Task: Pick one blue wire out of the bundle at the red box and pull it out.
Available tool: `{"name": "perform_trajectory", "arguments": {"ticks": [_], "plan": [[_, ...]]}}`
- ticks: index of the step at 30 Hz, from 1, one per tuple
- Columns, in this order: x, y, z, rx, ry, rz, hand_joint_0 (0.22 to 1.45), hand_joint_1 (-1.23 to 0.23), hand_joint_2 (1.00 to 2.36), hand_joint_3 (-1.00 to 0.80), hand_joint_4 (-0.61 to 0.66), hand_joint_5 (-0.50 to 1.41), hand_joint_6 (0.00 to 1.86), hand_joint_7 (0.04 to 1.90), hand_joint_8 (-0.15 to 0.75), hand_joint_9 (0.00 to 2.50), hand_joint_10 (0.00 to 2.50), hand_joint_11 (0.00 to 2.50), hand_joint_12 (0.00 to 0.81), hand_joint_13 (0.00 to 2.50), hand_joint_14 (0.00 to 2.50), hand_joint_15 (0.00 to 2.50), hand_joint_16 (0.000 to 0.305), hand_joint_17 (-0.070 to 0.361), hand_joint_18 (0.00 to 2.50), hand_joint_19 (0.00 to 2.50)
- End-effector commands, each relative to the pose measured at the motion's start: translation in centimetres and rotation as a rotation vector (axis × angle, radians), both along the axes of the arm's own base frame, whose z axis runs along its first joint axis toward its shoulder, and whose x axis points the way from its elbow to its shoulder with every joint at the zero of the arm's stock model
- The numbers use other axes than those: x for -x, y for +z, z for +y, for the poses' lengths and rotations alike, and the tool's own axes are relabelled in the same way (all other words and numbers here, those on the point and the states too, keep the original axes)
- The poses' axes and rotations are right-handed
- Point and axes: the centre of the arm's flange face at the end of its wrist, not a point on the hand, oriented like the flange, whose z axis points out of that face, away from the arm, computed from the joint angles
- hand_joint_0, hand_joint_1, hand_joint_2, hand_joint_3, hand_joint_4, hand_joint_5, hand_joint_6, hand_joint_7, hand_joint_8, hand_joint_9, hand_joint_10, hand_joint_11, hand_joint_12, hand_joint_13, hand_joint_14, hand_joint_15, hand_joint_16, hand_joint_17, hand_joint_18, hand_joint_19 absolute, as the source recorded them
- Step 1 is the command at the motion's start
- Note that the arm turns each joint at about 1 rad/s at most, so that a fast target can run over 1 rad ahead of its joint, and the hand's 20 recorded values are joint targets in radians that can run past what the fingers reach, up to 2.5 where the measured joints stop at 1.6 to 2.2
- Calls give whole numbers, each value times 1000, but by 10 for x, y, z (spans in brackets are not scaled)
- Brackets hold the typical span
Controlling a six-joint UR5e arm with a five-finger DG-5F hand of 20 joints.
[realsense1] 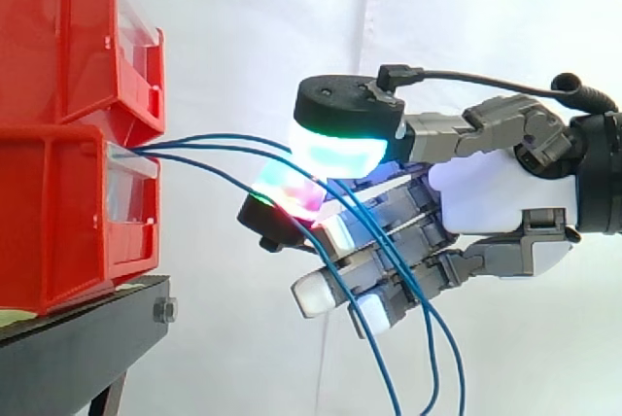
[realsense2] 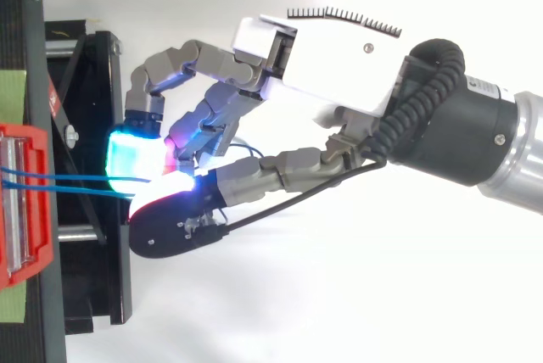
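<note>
wire pinched, pull not yet finished

the blue wires [realsense1: 160, 150] come out of the front opening of the red box [realsense1: 68, 222] in a small bundle. they fan out away from the box towards the hand [realsense1: 486, 192], then hang down past it, out of the bottom of the side view. in the top view the blue wires [realsense2: 76, 179] run almost straight from the box front to the glowing pads.

just beside the box front the fingers [realsense1: 335, 156] are curled in. the broad green-cyan pad is closed down against a second pad that glows red and green, and the upper wires run into the seam between them. this reads as a narrow pinch on wire. i cannot tell whether one strand or two are caught. the lowest strand seems to pass in front of the pads, outside the pinch. the other fingers are loosely bent beneath, with the hanging lengths draped across them.

as a judgement, reaching and closing on the bundle look done. the pull is what is left, since every wire has its end inside the box and none lies free.

a second red bin [realsense1: 58, 37] is stacked on top of the box. a black stand [realsense1: 78, 338] carries the box from below, and a white curtain [realsense1: 292, 8] hangs behind it.
</note>
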Motion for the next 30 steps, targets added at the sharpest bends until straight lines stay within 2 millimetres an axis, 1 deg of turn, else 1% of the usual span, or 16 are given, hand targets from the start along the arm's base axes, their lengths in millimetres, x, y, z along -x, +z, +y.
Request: {"name": "perform_trajectory", "arguments": {"ticks": [1, 5, 9, 11, 12, 13, 14, 18, 20, 22, 23, 30], "plan": [[0, 0, 0, 0, 1, 0, 683, -867, 1002, -468, 310, -209, 885, 1055, 411, 924, 19, 996, 477, 910, 16, 511, 61, 138, 911, 547], [0, 0, 0, 0, 1, -1, 717, -889, 1000, -500, 290, -208, 886, 1085, 410, 930, 17, 990, 475, 918, 16, 508, 61, 137, 920, 530], [0, 0, 0, 0, 1, 0, 746, -883, 1002, -465, 288, -210, 888, 1143, 411, 927, 18, 991, 474, 919, 16, 507, 61, 137, 923, 520], [0, 0, 0, 0, -1, 0, 713, -874, 1004, -451, 325, -209, 891, 1138, 406, 928, 16, 992, 474, 916, 18, 513, 61, 136, 924, 535], [0, 0, 0, 0, -1, 0, 690, -863, 1003, -454, 323, -209, 892, 1124, 405, 927, 18, 994, 475, 915, 18, 511, 61, 137, 907, 537], [0, 0, 0, 0, 1, 0, 663, -836, 1004, -459, 315, -209, 889, 1075, 405, 925, 18, 984, 476, 909, 16, 511, 61, 137, 903, 555], [0, 0, 0, 0, 1, 0, 629, -796, 1003, -463, 316, -207, 885, 1068, 406, 923, 19, 976, 479, 907, 16, 514, 61, 137, 900, 564], [0, 0, 0, 0, 1, -1, 564, -722, 1002, -483, 311, -203, 875, 1078, 416, 936, 18, 971, 491, 909, 17, 523, 63, 142, 911, 587], [0, 0, 0, 0, 1, -1, 554, -701, 1001, -490, 313, -201, 871, 1089, 423, 945, 18, 953, 497, 914, 15, 522, 64, 144, 912, 596], [0, 0, 0, 0, 1, 0, 552, -675, 1003, -465, 313, -196, 868, 1100, 424, 954, 17, 973, 500, 919, 15, 526, 64, 144, 913, 596], [0, 0, 0, 0, 1, 0, 577, -646, 1005, -425, 307, -191, 865, 1109, 422, 964, 18, 963, 497, 916, 16, 524, 63, 142, 909, 602], [0, 0, 0, 0, 1, 0, 597, -688, 1014, -303, 283, -188, 875, 1141, 423, 976, 17, 967, 492, 923, 16, 523, 62, 140, 918, 603]]}}
